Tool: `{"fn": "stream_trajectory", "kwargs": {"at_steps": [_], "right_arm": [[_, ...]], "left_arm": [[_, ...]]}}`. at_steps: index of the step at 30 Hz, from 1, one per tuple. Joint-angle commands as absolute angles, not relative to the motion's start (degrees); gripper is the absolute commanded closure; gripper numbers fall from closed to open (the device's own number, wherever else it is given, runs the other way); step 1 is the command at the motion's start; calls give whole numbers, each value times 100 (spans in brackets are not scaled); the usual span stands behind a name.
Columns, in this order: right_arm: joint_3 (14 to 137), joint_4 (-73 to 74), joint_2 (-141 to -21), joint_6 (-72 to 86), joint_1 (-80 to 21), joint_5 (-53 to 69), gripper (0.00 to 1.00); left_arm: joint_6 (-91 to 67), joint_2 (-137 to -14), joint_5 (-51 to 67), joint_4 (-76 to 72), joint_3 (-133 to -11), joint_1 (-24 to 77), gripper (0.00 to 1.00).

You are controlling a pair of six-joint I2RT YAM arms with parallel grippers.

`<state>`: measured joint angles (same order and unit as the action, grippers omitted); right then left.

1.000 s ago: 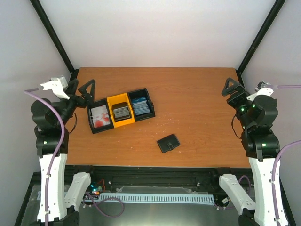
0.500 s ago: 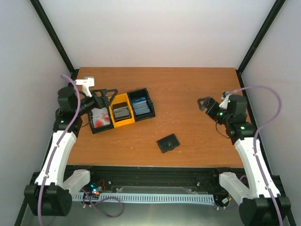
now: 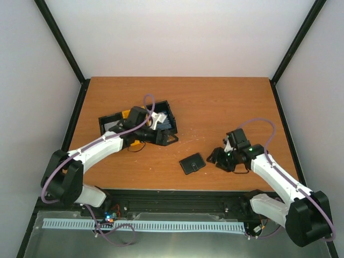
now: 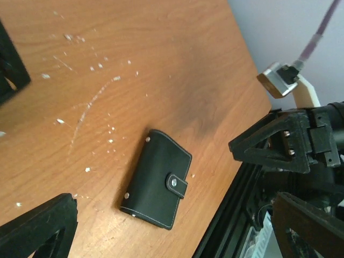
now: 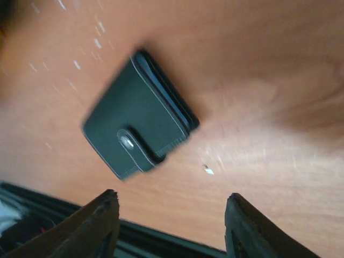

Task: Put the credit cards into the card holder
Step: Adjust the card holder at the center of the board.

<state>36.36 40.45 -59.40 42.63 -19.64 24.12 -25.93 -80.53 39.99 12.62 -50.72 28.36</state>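
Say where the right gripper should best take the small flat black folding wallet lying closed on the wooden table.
Probably from above, jaws straddling the black wallet across the two edges flanking its snap tab. It lies flat and fastened, so only thin edges offer purchase; the right gripper hangs open near it.

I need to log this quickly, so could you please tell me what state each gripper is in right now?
Left gripper: open, holding nothing.
Right gripper: open, holding nothing.
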Motion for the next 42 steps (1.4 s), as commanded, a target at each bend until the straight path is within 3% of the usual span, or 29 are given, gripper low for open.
{"fn": "stream_trajectory", "kwargs": {"at_steps": [1, 8, 18, 26, 30, 34, 42], "right_arm": [[3225, 4118, -6133, 4548, -2284, 2572, 50], [3033, 2725, -7082, 4887, -2597, 2943, 52], [3267, 2025, -7785, 4796, -2634, 2390, 65], [4323, 1981, -9026, 4039, -2639, 1955, 75], [5057, 2176, -9616, 3679, -2661, 1835, 76], [5413, 2692, -9559, 3534, -2801, 1249, 73], [5700, 4089, -8684, 3547, -3537, 4, 55]], "left_arm": [[-2036, -8271, 3696, 1496, -5327, 3199, 0], [-1827, -8620, 3832, 1555, -5332, 3435, 0], [-2033, -9012, 3848, 1272, -5182, 3471, 13], [-2101, -9235, 3706, 1210, -5097, 3479, 23], [-2411, -9361, 3037, 1184, -5059, 3520, 28], [-2967, -9453, 2794, 973, -4881, 3524, 29], [-3629, -9141, 2762, 182, -4473, 3577, 30]]}}
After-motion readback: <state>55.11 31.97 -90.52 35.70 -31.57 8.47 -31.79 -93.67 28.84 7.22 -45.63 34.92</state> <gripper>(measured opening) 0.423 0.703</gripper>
